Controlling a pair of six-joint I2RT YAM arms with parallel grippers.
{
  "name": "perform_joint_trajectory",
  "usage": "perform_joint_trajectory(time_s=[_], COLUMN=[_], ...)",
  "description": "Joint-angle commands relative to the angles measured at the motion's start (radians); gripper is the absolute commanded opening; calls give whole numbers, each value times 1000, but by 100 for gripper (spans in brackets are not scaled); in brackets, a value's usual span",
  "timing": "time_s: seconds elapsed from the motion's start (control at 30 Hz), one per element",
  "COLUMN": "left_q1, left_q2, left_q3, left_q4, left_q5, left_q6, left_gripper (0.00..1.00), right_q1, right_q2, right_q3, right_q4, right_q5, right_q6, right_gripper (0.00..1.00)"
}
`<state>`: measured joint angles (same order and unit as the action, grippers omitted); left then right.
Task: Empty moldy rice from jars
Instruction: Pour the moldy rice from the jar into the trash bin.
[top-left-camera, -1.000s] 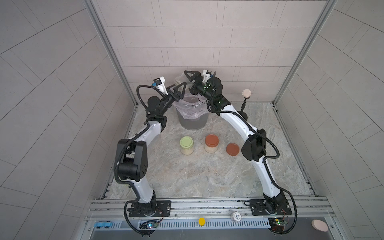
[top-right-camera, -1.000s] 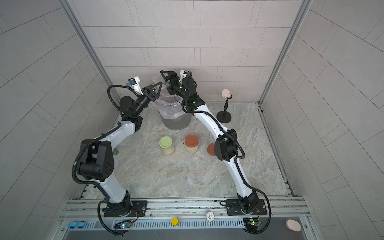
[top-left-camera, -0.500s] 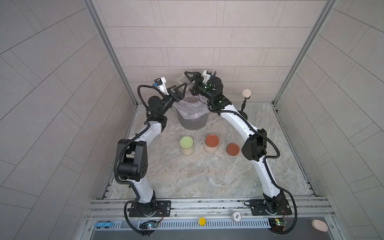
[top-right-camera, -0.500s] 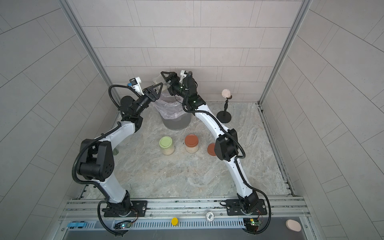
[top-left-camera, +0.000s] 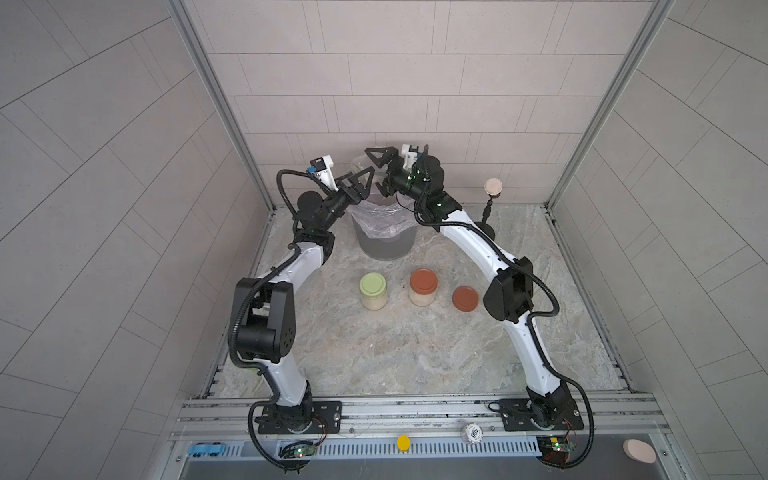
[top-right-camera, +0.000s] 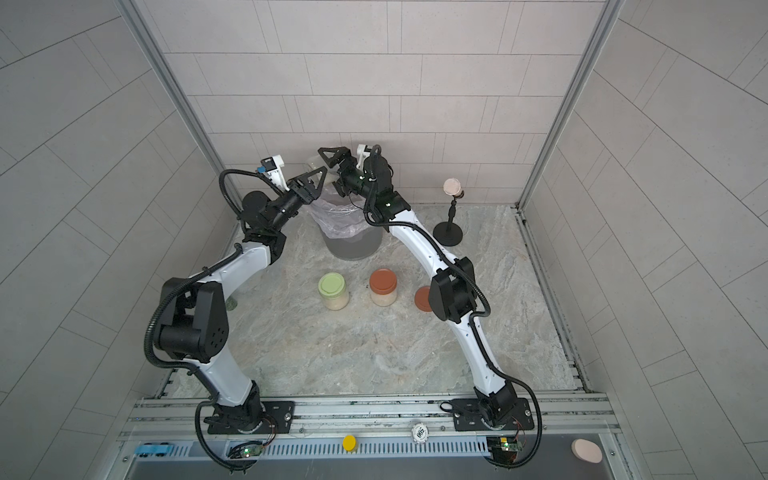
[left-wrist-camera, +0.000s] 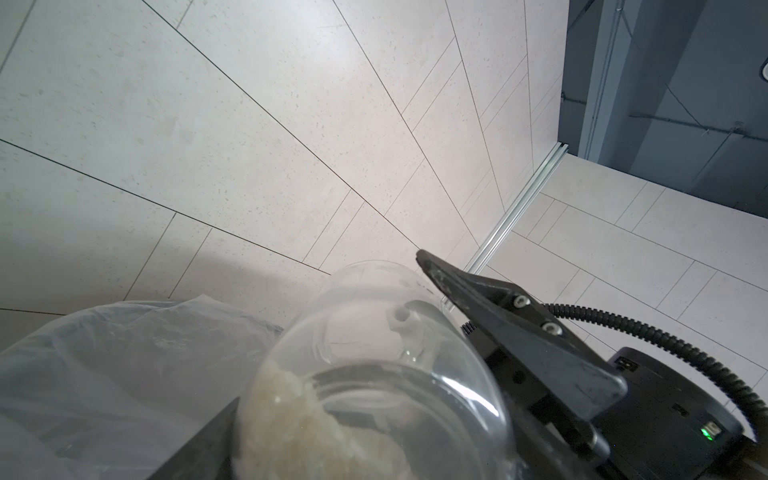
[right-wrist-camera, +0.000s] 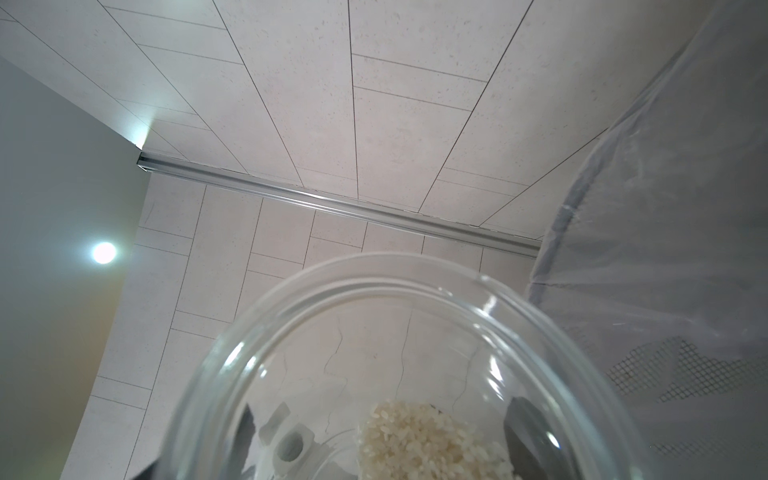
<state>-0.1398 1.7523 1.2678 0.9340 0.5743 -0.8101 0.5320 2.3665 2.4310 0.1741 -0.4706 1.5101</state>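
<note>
Judged barely a third through. Found one lidless clear glass jar (top-left-camera: 356, 163) raised over the grey plastic-lined bin (top-left-camera: 386, 245), clenched in the left hand (top-left-camera: 363, 185), with the right hand (top-left-camera: 374, 171) released, jaws spread beside the glass. Saw a clump of off-white moldy rice (left-wrist-camera: 291, 424) clinging inside. Left untouched on the marbled bench (top-left-camera: 415, 353): pale-green-lidded glass jar (top-left-camera: 373, 291) and rust-red-lidded glass jar (top-left-camera: 423, 286), both holding rice.

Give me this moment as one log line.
left gripper: shut on open jar, tipped above bin | right gripper: open | rice: clump in jar | sealed: green-lid jar, red-lid jar
</note>
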Motion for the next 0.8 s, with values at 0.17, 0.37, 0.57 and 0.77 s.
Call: perform_joint_trajectory(time_s=[0.17, 0.37, 0.57, 0.77], left_q1=[-8, -8, -8, -8], left_q2=[-32, -44, -47, -50], left_q3=[59, 64, 80, 84], left_q4=[51, 3, -22, -44], left_q5=[-13, -15, -19, -28], left_q6=[15, 48, 63, 80], left_gripper=[0, 0, 0, 0], right_q1=[-4, -19, -23, -29], right_q2=[-143, -223, -245, -263], right_q3=[-115, -227, -264, -302], right_q4=[12, -11, -61, -53], right_q5=[-16, -1, -16, -22], right_q6=[6, -39, -52, -44], right_gripper=[99, 100, 99, 99])
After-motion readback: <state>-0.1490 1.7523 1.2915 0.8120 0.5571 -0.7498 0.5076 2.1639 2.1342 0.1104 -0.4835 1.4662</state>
